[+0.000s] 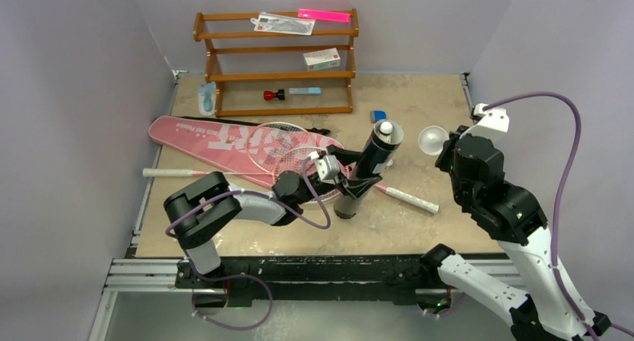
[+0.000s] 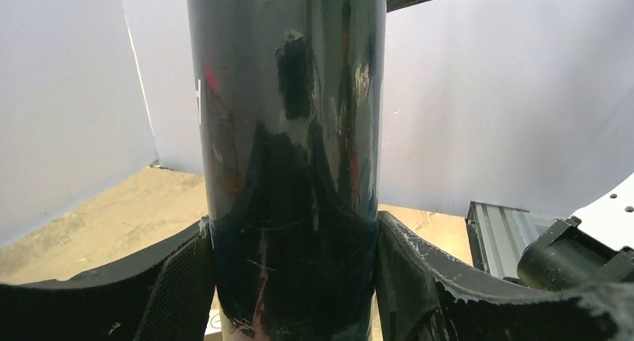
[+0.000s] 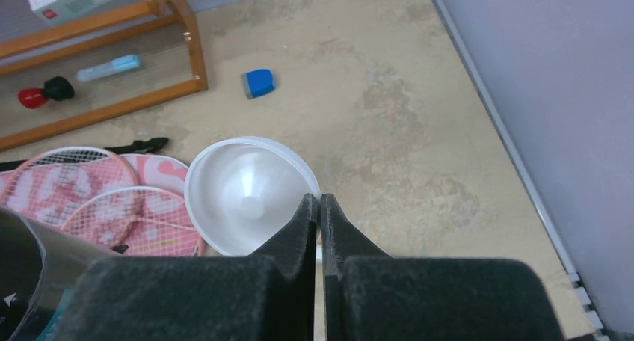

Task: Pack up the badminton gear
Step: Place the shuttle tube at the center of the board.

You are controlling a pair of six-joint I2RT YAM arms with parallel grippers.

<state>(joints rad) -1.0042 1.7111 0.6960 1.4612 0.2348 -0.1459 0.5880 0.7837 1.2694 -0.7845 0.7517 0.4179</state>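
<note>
My left gripper (image 1: 348, 179) is shut on the long black tube (image 1: 371, 164) and holds it tilted upright, its lower end near the table. In the left wrist view the tube (image 2: 288, 131) fills the gap between both fingers (image 2: 179, 281). My right gripper (image 1: 446, 143) is shut on the rim of the tube's white cap (image 1: 431, 140), held in the air right of the tube's top. In the right wrist view the cap (image 3: 243, 191) sits at the closed tips (image 3: 320, 203). Two pink rackets (image 1: 288, 158) lie on the pink bag (image 1: 217, 135).
The brown wooden rack (image 1: 277, 57) stands at the back with a small white box (image 1: 321, 57) on a shelf. A small blue object (image 1: 379, 117) lies right of the rack. One racket's white handle (image 1: 407, 197) reaches right, under the tube.
</note>
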